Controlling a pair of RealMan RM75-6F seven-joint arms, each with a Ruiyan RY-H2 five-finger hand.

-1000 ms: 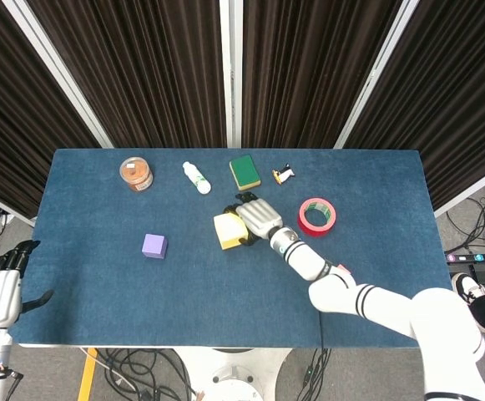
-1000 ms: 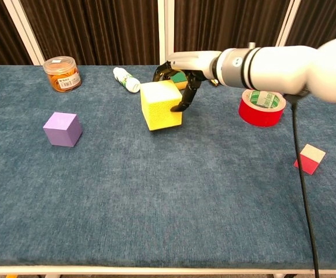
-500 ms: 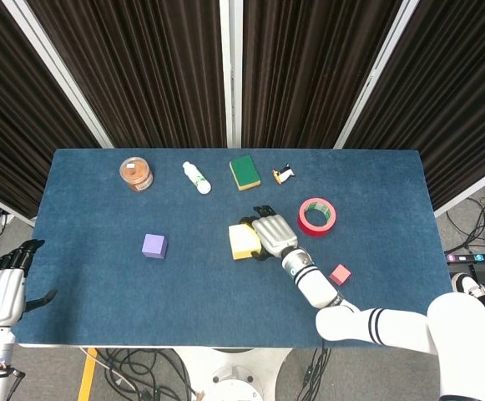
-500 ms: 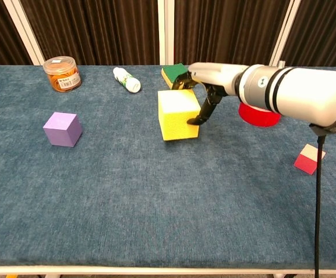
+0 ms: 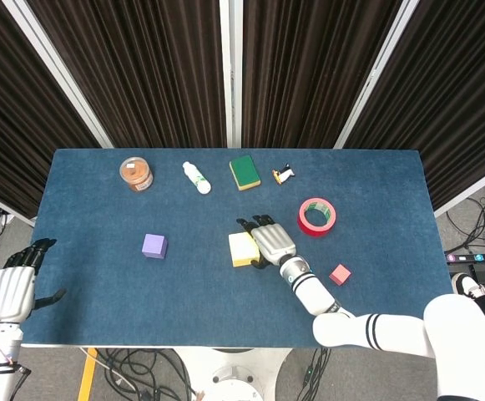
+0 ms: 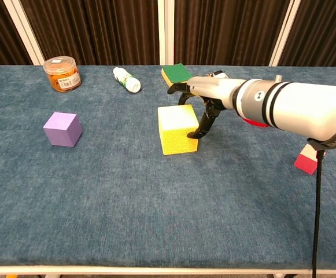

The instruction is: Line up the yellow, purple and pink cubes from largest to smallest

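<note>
Now | right hand (image 6: pixel 205 101) over yellow cube (image 6: pixel 177 128), fingers opening, lower one at its right side; cube on table | risk: cube skids or twists on release | purple cube (image 6: pixel 62 128) far left, pink cube (image 6: pixel 307 159) right | only head view shows left hand (image 5: pixel 15 286), fingers apart, empty

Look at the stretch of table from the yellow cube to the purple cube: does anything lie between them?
Nothing visible does. Bare blue cloth separates the yellow cube from the purple cube; the jar and bottle lie farther back.
</note>
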